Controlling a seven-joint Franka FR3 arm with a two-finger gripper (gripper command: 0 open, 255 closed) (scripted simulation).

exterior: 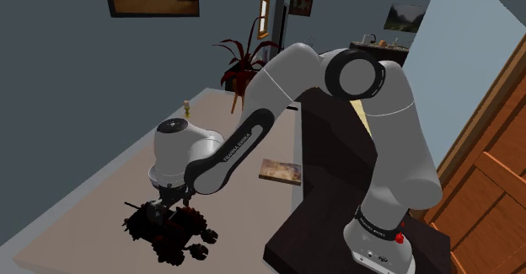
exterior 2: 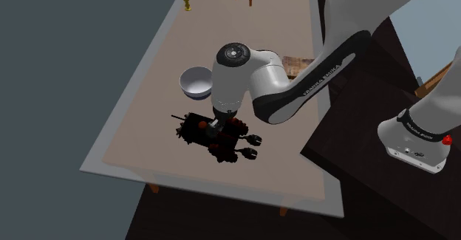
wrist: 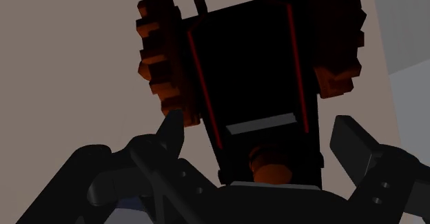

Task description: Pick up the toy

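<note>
The toy (exterior: 173,226) is a black vehicle with dark red knobbly wheels, standing near the front edge of the beige table (exterior: 93,201). My black gripper (exterior: 169,203) hangs straight down onto it from the white wrist. In the second exterior view the gripper (exterior 2: 220,124) sits on the toy (exterior 2: 218,139). In the wrist view the toy's black body (wrist: 248,64) with thin red lines lies between my fingers. The gripper (wrist: 258,129) is open, one finger on each side of the body, and a narrow gap shows beside one fingertip (wrist: 351,140).
A white bowl (exterior 2: 195,81) stands just behind the toy, close to my wrist. A flat book (exterior: 280,171) lies near the dark stand (exterior: 337,146). A small yellow candlestick (exterior: 186,107) stands at the table's far edge, with a red-leaved plant (exterior: 244,61) to the right of it.
</note>
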